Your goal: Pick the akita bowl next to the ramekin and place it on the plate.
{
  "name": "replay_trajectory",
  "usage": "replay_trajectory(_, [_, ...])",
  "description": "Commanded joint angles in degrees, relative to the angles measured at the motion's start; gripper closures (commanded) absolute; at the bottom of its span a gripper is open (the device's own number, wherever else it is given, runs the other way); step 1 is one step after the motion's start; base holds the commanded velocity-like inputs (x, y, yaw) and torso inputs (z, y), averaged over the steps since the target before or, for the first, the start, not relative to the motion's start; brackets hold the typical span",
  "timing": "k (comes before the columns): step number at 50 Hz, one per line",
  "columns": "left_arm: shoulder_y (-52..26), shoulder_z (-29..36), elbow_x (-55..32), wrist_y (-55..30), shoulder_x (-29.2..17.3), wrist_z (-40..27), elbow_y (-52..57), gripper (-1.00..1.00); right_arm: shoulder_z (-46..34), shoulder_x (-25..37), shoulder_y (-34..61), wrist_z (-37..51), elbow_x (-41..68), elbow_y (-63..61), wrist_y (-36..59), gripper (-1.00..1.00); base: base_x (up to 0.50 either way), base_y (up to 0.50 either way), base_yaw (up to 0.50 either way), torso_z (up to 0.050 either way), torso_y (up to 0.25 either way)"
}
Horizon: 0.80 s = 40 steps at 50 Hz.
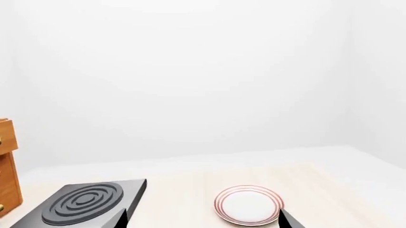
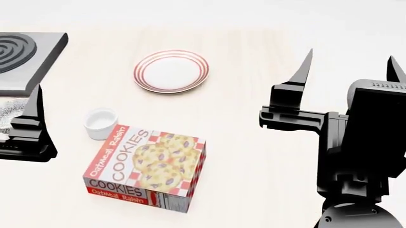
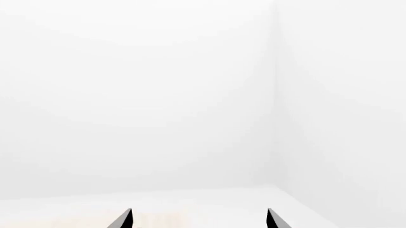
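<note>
Bright, even, diffuse simulator lighting throughout. White walls wash out nearly featureless. The pale wooden tabletop (image 2: 266, 57) carries only faint, soft shadows. Everything is sharp, without blur, glare or edge distortion.

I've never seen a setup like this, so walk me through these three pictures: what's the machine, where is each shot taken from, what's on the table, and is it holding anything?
This is a simulated robot with two arms. One picture looks down from its head; the other two come from cameras near each gripper. The black pointed shapes are the fingers of the left gripper and the right gripper. Both are open and hold nothing. On the pale table lie a red-ringed plate, a small white ramekin, a cookie box and a black stove burner. A grey-speckled thing behind the left arm is mostly hidden. The right wrist view shows mostly blank wall.
</note>
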Motion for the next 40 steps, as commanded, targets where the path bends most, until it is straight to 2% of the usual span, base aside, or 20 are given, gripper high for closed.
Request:
replay_trajectory(1, [0.1,0.1,-0.3,0.3,-0.1,-0.3,-0.1,-1.0,0.1,0.1,0.2,0.3,0.5,-0.5,0.6,-1.0,0.22,0.0,0.0,0.0,0.0])
replay_trajectory(40, [-0.3,0.2,-1.5,0.0,-0.7,-1.2,-0.1,-1.0,-0.1,0.6,0.1,0.8,1.2,0.0,-0.4,-1.0,0.23,0.0,0.0,0.0,0.0])
